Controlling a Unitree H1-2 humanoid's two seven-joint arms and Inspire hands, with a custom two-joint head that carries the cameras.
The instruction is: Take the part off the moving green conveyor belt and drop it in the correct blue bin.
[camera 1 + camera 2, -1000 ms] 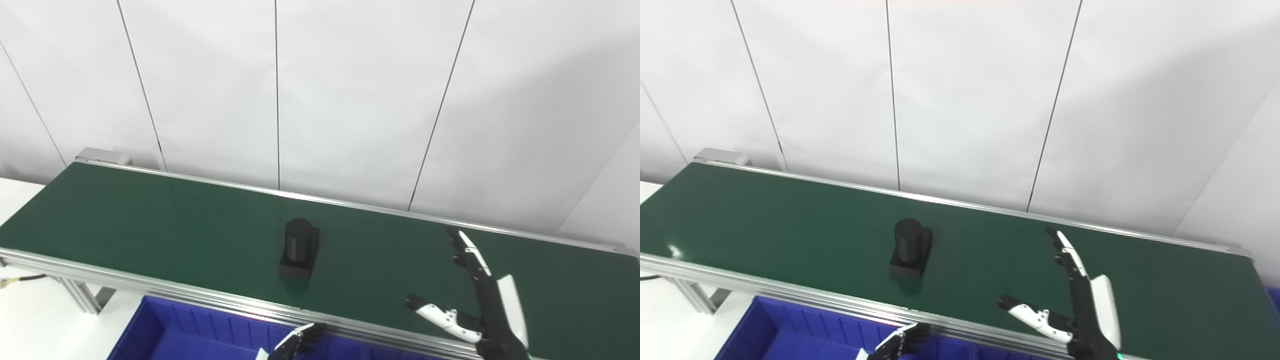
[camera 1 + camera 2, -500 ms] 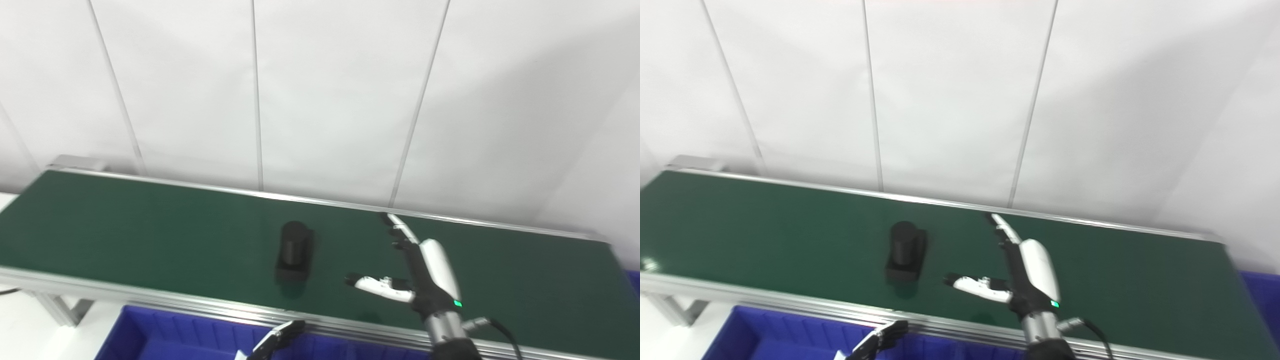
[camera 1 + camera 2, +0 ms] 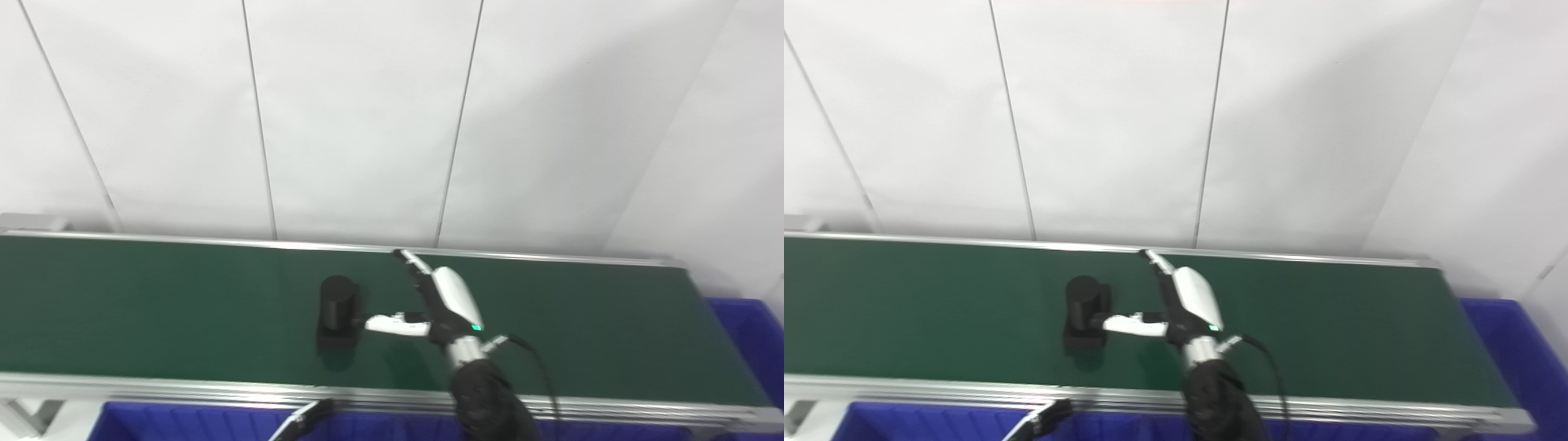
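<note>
A black part (image 3: 335,306), a short cylinder standing on a flat rectangular base, rests on the green conveyor belt (image 3: 153,306) near its middle. My right hand (image 3: 429,303) is over the belt just right of the part, open, fingers stretched toward the far rail and thumb reaching left until its tip meets the part's side. My left hand (image 3: 303,419) shows only as dark fingertips at the bottom edge, below the belt's near rail; its state is not visible. A blue bin (image 3: 184,422) lies under the near rail at bottom left.
Another blue bin (image 3: 744,343) stands past the belt's right end. Aluminium rails (image 3: 551,407) run along both long sides of the belt. White wall panels stand right behind the far rail. A black cable trails from my right wrist.
The camera has swung right, shifting the whole picture. My right hand has travelled left across the belt from well clear of the part until its thumb touches the part's right side.
</note>
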